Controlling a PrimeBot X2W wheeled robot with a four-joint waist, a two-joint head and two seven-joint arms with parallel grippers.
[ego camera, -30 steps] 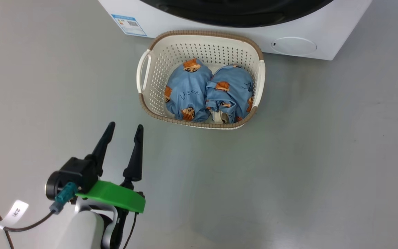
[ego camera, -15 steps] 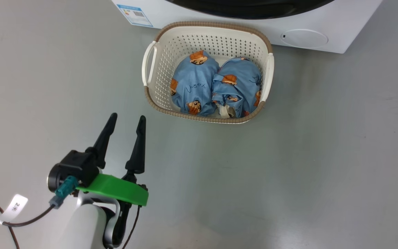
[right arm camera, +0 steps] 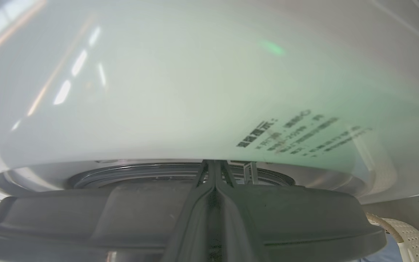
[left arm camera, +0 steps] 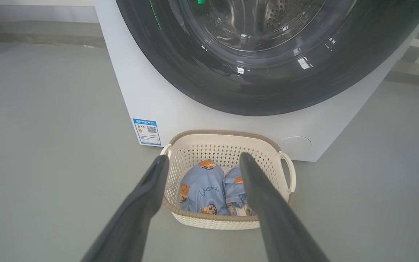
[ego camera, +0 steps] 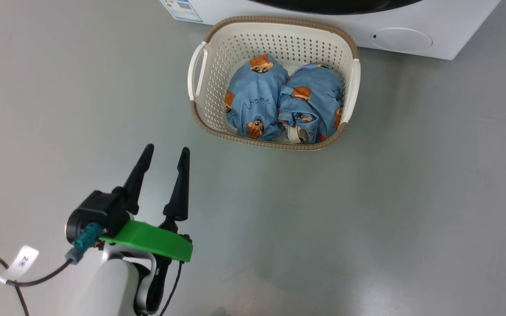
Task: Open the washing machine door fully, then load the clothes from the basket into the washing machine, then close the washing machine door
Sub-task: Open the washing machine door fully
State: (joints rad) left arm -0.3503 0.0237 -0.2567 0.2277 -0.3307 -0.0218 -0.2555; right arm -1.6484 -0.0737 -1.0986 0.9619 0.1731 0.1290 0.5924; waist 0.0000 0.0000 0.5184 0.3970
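— Cream plastic, perforated, brown woven-look rim: where does that small rectangular basket [ego camera: 275, 21] sit?

— On the grey floor [ego camera: 411, 197], just in front of the big white front-loading washing machine [ego camera: 455, 26], between its blue label [left arm camera: 147, 131] and its round service cap [ego camera: 401, 40]. Inside I see two bundles of light blue clothes [ego camera: 257, 101] printed with orange-brown cartoon figures, side by side and touching.

— And the large round door [left arm camera: 267, 98] with the glossy black ring?

— From my left wrist camera it looks flush against the machine's front, with the perforated steel drum [left arm camera: 253, 18] showing through the glass.

— Your claws?

— My left claw [ego camera: 168, 149] hangs over bare floor, apart from the basket, its two dark fingers [ego camera: 139, 175] spread wide and holding nothing. My right claw [right arm camera: 214, 163] has its fingers pressed together. The tips sit at the edge of a dark grey ring [right arm camera: 67, 214] under a pale glossy surface [right arm camera: 158, 91] with blurred print. I cannot tell whether they touch it.
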